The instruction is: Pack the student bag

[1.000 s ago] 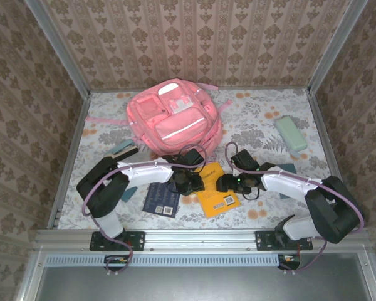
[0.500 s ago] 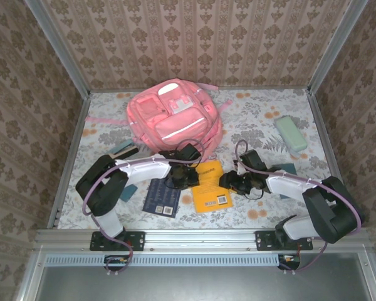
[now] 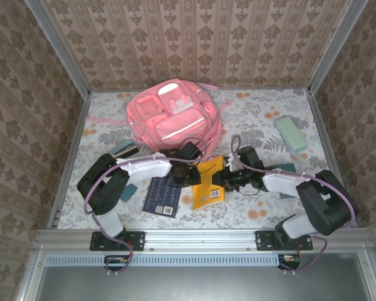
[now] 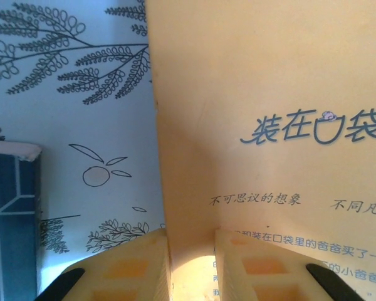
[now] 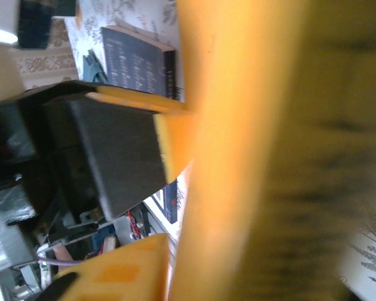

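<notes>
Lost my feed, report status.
Left gripper and right gripper both shut on yellow book, tilted up. Bag lies beyond. Dark book beside.

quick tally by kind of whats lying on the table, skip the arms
backpack: 1, pink
books: 2, a yellow book and a dark blue book
green case: 1
small teal items: 3, too small to tell what they are
total: 7

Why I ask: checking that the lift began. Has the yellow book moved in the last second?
Yes. In the top view the yellow book has shifted left, toward the dark book, and now looks tipped up on edge.
</notes>
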Robot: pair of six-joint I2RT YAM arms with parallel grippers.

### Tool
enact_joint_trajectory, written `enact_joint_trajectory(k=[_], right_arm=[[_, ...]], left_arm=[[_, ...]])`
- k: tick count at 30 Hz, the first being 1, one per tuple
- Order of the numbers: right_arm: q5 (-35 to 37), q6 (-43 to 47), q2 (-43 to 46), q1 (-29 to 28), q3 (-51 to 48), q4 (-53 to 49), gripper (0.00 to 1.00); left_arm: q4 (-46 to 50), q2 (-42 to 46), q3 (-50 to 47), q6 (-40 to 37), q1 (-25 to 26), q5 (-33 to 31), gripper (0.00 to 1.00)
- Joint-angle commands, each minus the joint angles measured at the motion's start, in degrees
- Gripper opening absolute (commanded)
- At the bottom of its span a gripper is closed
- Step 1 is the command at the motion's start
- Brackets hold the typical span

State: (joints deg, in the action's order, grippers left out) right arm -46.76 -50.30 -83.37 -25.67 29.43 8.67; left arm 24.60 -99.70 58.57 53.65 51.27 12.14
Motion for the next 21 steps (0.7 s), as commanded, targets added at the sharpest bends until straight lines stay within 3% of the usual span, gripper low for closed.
enact_joint_trajectory(k=[1,3,4,10,16,21], right_arm=[[-4.82,2.27,-0.62,0.34,3.18,-0.77,0.15],[-4.4,2.77,-0.08,0.66,3.18,-2.43,0.02],[-3.86,3.22,0.51,0.8,3.25,-3.59,0.0],[-0.02,3.17,8.69,5.53,0.91,-6.47,0.0],[3.42,2.09,16.52,9.02,-0.76,-5.49,0.0],[8.04,-1.48,22.84,9.25,-5.61,2.05,0.0]], left_arm=[[1.78,-1.95,1.43,-3.9,0.44,1.48,0.25],[3.31,-1.05,2.55,-5.33,0.4,1.27,0.28],[4.46,-0.35,3.42,-6.1,0.34,0.75,0.3],[12.42,4.56,11.51,-12.25,0.2,-2.6,0.5],[21.25,3.35,24.28,-22.58,-1.9,-8.11,0.51],[25.18,-1.39,33.02,-32.15,-4.32,-12.63,0.51]])
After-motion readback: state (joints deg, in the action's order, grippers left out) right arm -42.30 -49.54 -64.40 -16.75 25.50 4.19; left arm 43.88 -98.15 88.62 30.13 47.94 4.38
